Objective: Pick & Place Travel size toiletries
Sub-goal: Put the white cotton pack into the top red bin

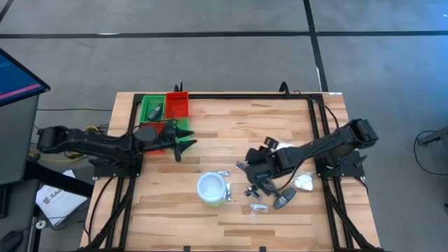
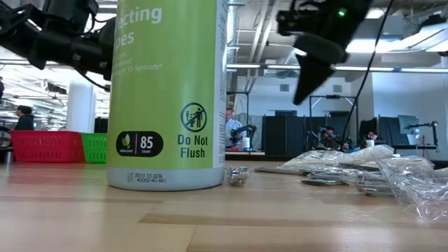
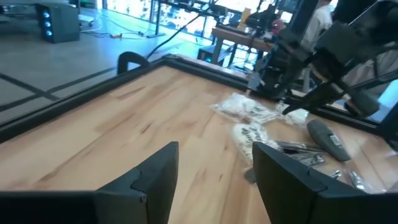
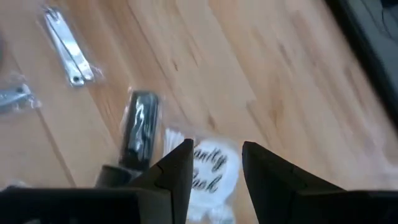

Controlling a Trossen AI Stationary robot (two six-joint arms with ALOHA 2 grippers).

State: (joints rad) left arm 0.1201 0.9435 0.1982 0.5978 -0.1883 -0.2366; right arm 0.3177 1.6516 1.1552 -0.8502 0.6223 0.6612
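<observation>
Hovering my right gripper (image 4: 214,163), fingers parted and empty, over a white packet (image 4: 208,171) among the toiletries (image 1: 280,189), I risk nudging the black stick (image 4: 140,127) beside it, while my left gripper (image 1: 183,143), open and empty, waits beside the tray (image 1: 166,105).

Bare wood lies between tray (image 1: 155,112) and toiletries (image 1: 269,187); white tub (image 1: 211,189) intrudes.

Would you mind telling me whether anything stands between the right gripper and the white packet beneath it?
Nothing visible does: the right gripper hangs with open jaws directly over the white printed packet, with only a slim black stick lying beside it.
</observation>
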